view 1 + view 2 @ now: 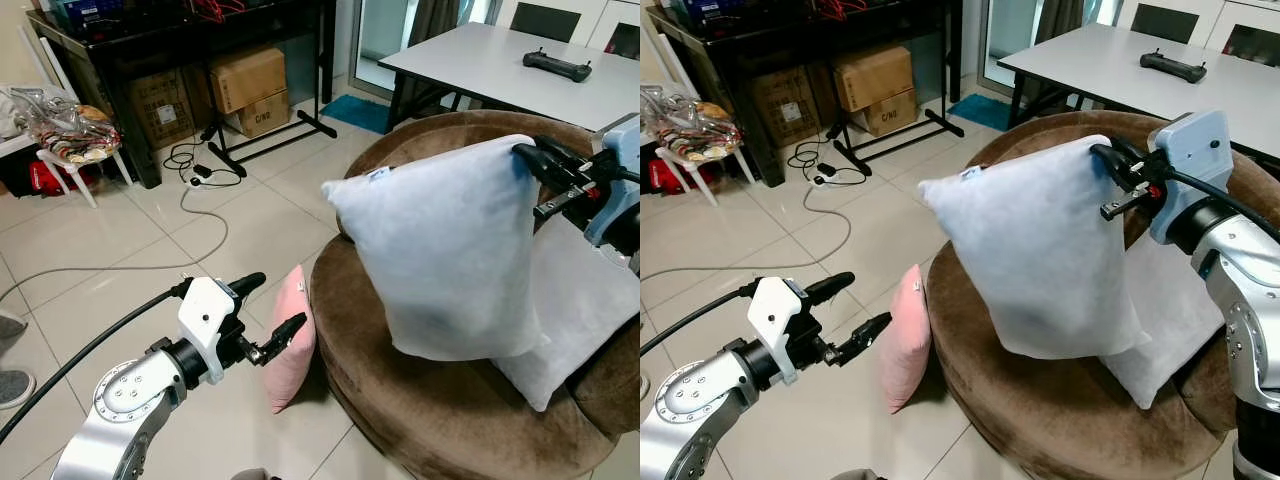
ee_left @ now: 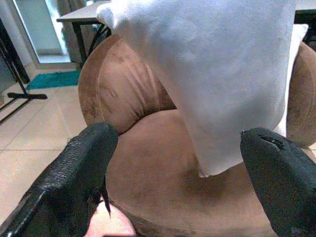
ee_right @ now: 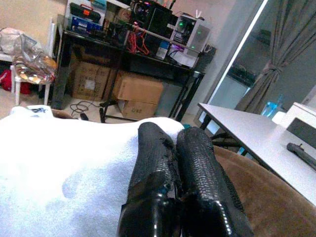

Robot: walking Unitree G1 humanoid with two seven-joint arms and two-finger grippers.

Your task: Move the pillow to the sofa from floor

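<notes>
A pale blue pillow (image 1: 440, 250) hangs by its upper corner over the round brown sofa (image 1: 400, 405), its lower edge touching the seat. My right gripper (image 1: 1115, 165) is shut on that corner; in the right wrist view the black fingers (image 3: 197, 163) press together on the cloth. A second white pillow (image 1: 585, 320) leans on the sofa behind it. A pink pillow (image 1: 292, 345) stands on the tiled floor against the sofa's front. My left gripper (image 1: 277, 302) is open just left of the pink pillow, and its fingers (image 2: 74, 173) frame the sofa.
A white table (image 1: 480, 60) carrying a black controller (image 1: 557, 66) stands behind the sofa. Cardboard boxes (image 1: 248, 78) sit under a black desk at the back. Cables (image 1: 190, 175) trail across the floor, a loaded white chair (image 1: 65, 135) stands far left, and a grey shoe (image 1: 10, 385) is at the left edge.
</notes>
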